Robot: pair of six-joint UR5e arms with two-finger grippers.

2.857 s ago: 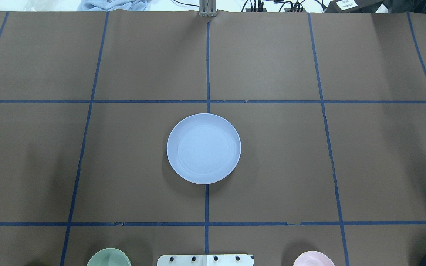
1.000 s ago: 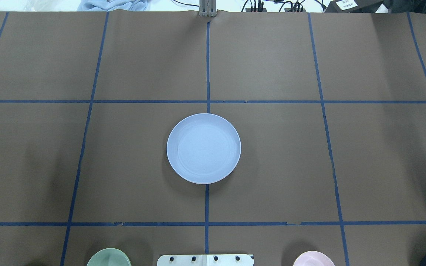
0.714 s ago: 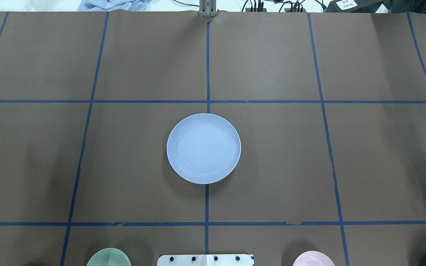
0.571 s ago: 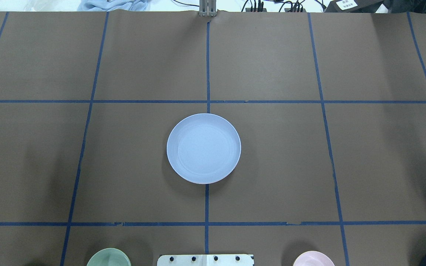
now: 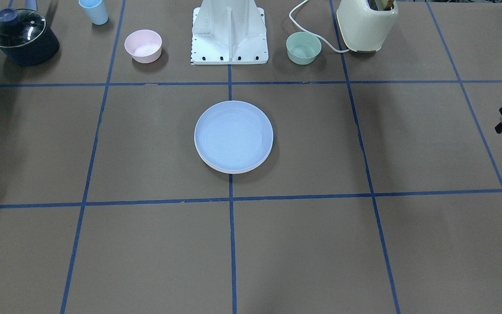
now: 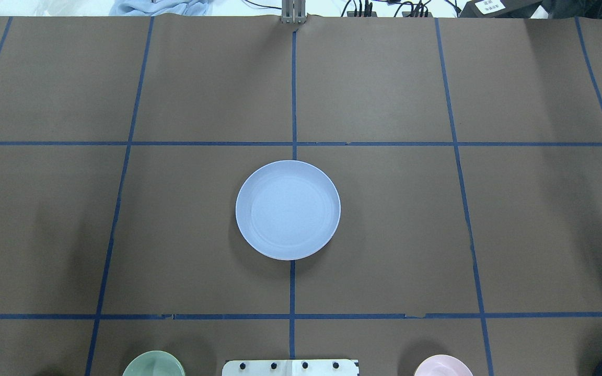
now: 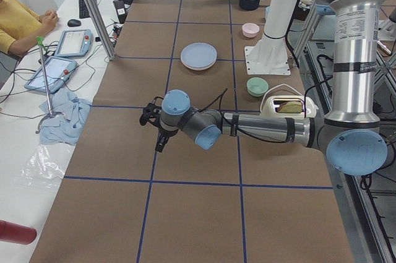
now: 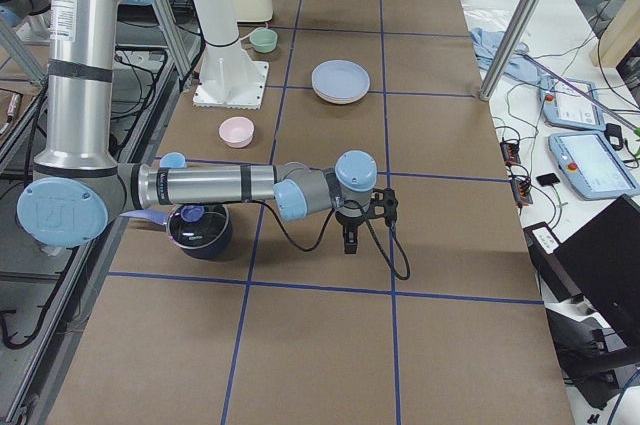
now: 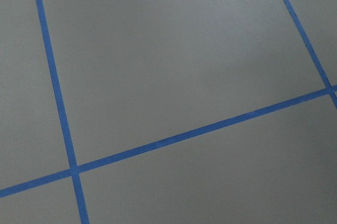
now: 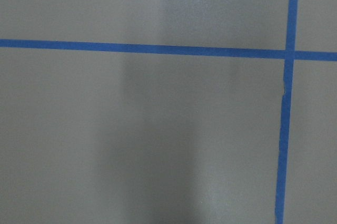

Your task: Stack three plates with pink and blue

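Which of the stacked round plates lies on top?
The light blue shallow plastic plate; the plates under it show only as thin pale rims at its edge.

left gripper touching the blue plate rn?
Apart. Front view: the left gripper hangs off to one side, the blue plate sits at the centre, with bare table between them.

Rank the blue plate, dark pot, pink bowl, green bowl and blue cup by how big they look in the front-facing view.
1. blue plate
2. dark pot
3. pink bowl and green bowl: about alike, so not ranked against each other
4. blue cup
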